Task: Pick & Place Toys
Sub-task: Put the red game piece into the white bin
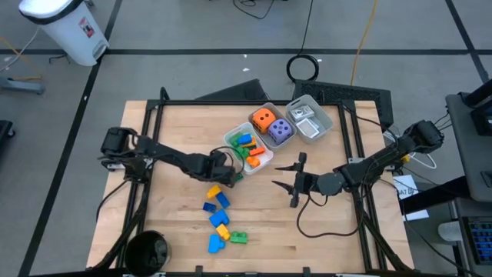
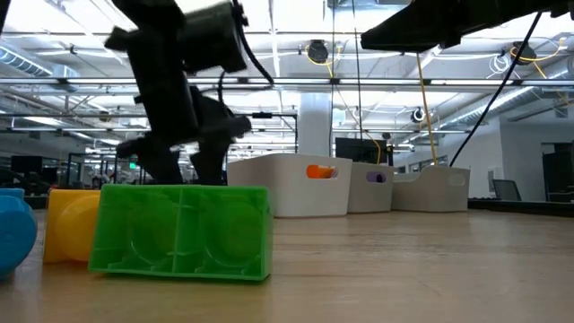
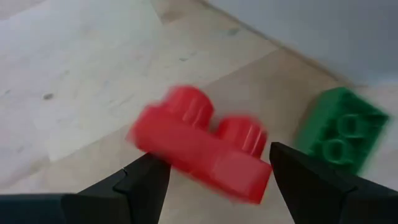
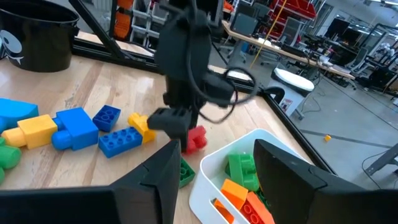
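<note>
A red two-stud brick (image 3: 202,146) lies on the wooden table beside the bricks tray. My left gripper (image 3: 214,165) is open above it, pointing steeply down, with one finger on either side of the brick and neither touching it. A small green brick (image 3: 339,127) lies just beyond the red one. In the right wrist view the red brick (image 4: 196,138) shows under the left gripper (image 4: 174,121). My right gripper (image 1: 280,176) hovers open over the table's middle, with nothing between its fingers. Loose blue and yellow bricks (image 1: 218,208) and a green brick (image 1: 239,238) lie near the front edge.
Three white trays stand at the far centre. One (image 1: 233,137) holds several bricks, one (image 1: 270,108) holds an orange die (image 1: 263,119) and a purple die (image 1: 280,131), and the third (image 1: 327,117) holds clear pieces. A black bucket (image 1: 146,250) stands at the near left corner.
</note>
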`<control>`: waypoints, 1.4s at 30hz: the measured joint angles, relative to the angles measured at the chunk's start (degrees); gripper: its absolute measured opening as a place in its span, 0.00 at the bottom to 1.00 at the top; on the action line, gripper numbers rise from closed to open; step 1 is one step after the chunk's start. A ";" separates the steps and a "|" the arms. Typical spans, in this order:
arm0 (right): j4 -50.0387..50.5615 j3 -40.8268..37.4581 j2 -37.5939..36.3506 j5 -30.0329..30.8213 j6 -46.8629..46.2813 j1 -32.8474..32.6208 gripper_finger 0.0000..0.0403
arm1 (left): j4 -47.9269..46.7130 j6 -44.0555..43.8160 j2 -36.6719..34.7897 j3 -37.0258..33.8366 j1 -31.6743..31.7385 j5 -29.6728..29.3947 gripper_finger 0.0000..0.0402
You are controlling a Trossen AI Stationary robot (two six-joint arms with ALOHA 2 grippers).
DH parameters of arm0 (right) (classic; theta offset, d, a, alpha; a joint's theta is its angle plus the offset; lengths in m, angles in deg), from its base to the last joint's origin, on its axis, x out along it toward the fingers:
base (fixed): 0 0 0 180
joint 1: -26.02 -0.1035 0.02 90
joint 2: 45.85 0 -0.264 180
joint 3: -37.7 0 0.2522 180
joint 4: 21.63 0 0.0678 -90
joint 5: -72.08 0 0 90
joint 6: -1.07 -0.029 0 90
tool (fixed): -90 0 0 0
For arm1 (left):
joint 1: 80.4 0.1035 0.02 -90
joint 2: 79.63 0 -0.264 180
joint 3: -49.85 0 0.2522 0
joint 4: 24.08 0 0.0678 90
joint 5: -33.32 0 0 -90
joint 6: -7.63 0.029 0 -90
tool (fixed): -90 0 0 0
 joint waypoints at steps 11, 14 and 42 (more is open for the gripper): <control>0.10 0.00 0.01 0.00 0.00 0.00 0.43 | -1.15 5.11 2.30 0.15 3.19 4.88 0.68; 0.20 0.00 0.00 0.00 0.00 0.00 0.43 | -3.34 6.99 1.84 0.07 3.23 5.36 0.68; 0.04 0.00 0.00 0.00 0.00 0.00 0.42 | -6.41 89.70 -6.18 0.00 0.69 -0.93 0.68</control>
